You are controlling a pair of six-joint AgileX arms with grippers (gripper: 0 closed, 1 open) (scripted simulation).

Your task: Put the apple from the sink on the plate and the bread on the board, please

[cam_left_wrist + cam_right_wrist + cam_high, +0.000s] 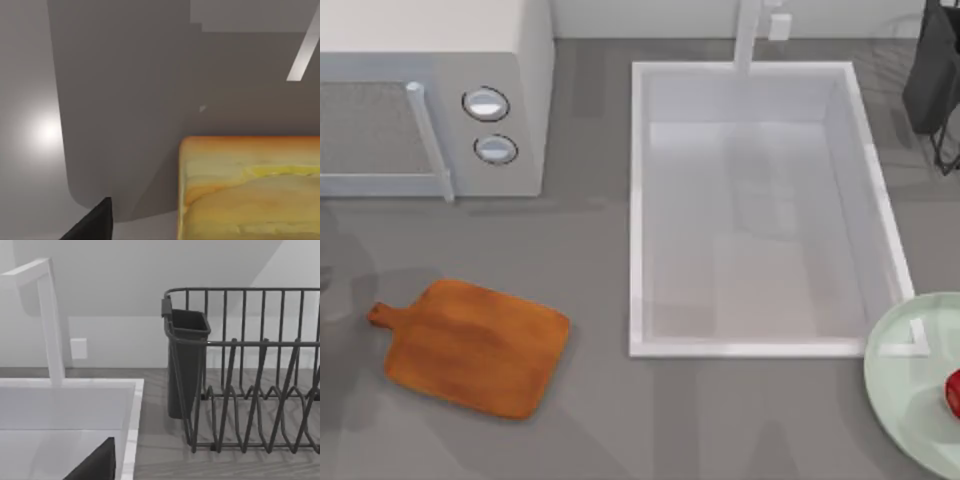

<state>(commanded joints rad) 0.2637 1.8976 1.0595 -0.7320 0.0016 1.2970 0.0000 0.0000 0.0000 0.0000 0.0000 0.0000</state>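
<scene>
Apple done, bread not yet in my left tool, board waiting.

Apple (953, 392) sits on the plate (910, 360) at the desk's right edge, sink (638, 200) empty. In the left wrist view the bread (250, 187) is close up with a clear gap to my left tool's dark finger (92, 225); looks not yet carried. Board (475, 345) lies low on the desk's left, handle pointing up-left, so my left arm is nearer. Right tool's finger (95, 465) is by the sink rim facing the dish rack (250, 370); grip cannot tell.
</scene>
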